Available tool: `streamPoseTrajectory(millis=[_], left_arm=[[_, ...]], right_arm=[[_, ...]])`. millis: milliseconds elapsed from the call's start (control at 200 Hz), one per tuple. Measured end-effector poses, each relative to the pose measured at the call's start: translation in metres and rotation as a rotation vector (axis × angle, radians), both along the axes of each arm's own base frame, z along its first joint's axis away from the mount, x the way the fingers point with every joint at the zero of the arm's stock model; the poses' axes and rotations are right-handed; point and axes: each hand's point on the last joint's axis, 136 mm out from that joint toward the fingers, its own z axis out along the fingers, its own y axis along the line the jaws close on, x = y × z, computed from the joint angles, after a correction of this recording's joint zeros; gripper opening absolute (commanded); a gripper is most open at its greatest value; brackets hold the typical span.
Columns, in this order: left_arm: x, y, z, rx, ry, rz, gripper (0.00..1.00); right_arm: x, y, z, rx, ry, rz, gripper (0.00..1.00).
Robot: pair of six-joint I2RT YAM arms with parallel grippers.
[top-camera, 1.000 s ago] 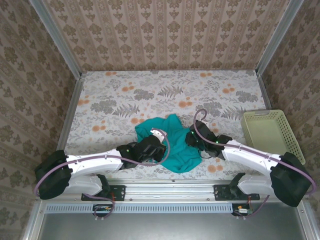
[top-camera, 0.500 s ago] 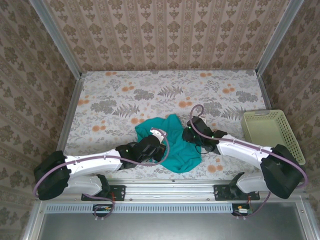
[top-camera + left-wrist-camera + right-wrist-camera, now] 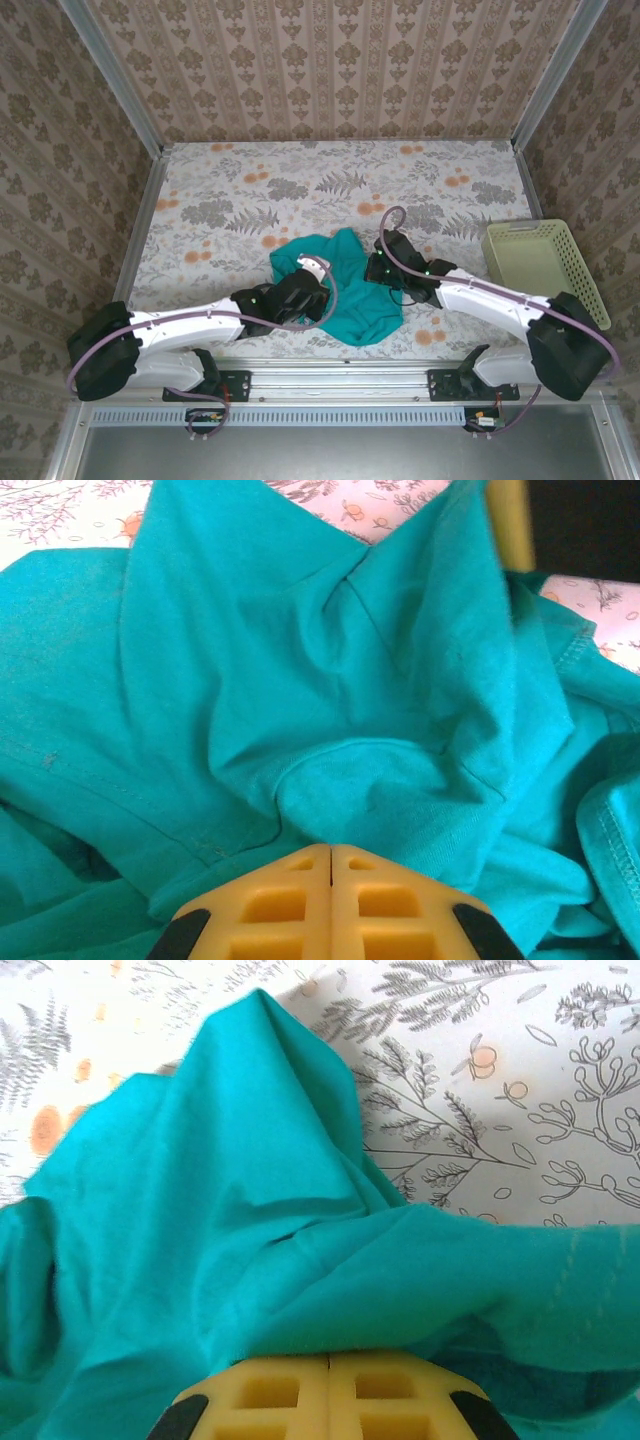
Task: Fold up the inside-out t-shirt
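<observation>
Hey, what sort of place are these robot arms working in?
Probably a mocked-up robot test booth, not a real room: wallpapered panels in metal framing, a floral-covered table holding a teal t-shirt, and arms bolted to a rail.

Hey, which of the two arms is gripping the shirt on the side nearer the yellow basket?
The right arm: its fingers are shut on the t-shirt at the edge toward the basket; the left fingers are shut, empty, above the shirt.
</observation>
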Motion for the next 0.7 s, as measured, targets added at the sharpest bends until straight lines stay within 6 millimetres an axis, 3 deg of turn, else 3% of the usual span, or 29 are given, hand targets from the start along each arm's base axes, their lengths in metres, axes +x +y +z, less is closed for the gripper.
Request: streamPoseTrajectory(millis=[120, 400, 700], left_arm=[[0.008, 0.005, 0.0, 0.0, 0.0, 0.037, 0.0], [0.018, 0.014, 0.0, 0.003, 0.011, 0.097, 0.0], [0.037, 0.033, -0.002, 0.012, 0.04, 0.191, 0.0]], right_arm=[[-0.004, -0.004, 0.017, 0.026, -0.043, -0.002, 0.0], [-0.023, -0.018, 0.021, 0.018, -0.037, 0.002, 0.0], [-0.052, -0.042, 0.069, 0.079, -0.13, 0.014, 0.0]])
